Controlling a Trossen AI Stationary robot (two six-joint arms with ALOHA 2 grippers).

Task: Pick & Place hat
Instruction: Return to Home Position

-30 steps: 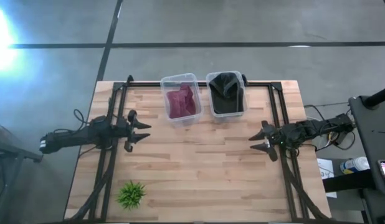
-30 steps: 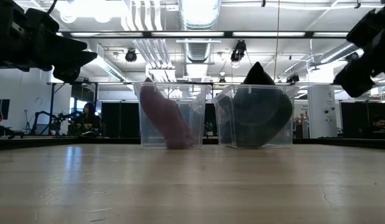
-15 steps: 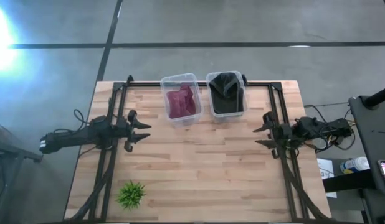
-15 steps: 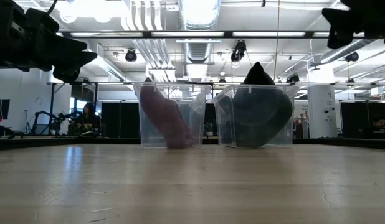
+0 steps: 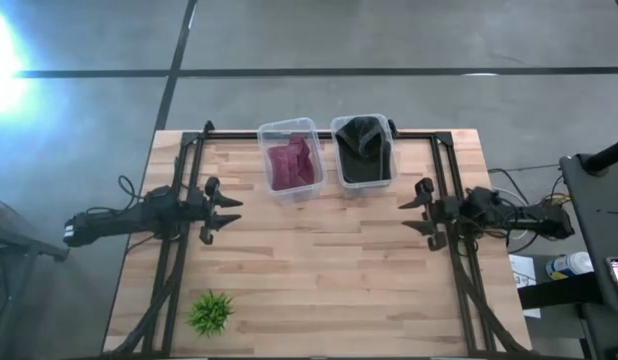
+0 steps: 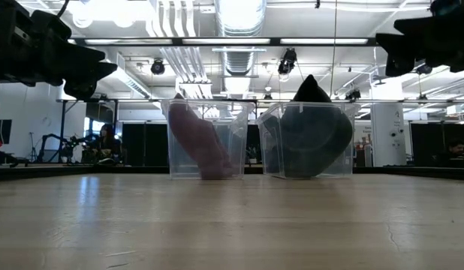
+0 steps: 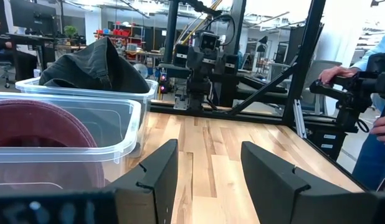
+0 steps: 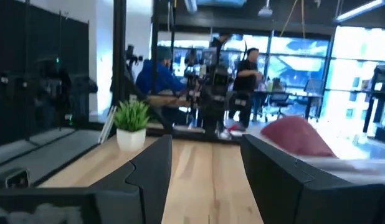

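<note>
The left arm (image 5: 139, 218) lies over the bench's (image 5: 319, 280) left side. The left jaws are part open and hold nothing. They point toward the middle of the bench, well apart from both bins. The left wrist view shows the two fingers (image 7: 156, 174) spread, with only bare wood between them.

The right arm (image 5: 499, 212) reaches in over the right edge. The right jaws are also part open and empty, facing the left arm across the bench. In the low view both arms hang high, the left arm (image 6: 44, 52) at one upper corner and the right arm (image 6: 427, 45) at the other.

Two clear bins stand side by side at the far edge. The left bin (image 5: 264, 160) holds the red cap (image 5: 292, 163), which leans against a wall in the low view (image 6: 198, 142). The right bin (image 5: 392, 150) holds the black cap (image 5: 364, 150), heaped above the rim (image 6: 311, 86); how many caps lie there cannot be told.

A plant (image 5: 210, 312) stands near the front left corner, well apart from everything else.

Beyond the bench, the left wrist view shows a person's hand (image 7: 332, 74) and blue sleeve (image 7: 374, 62). The right wrist view shows two people (image 8: 158, 78) standing in the room.
</note>
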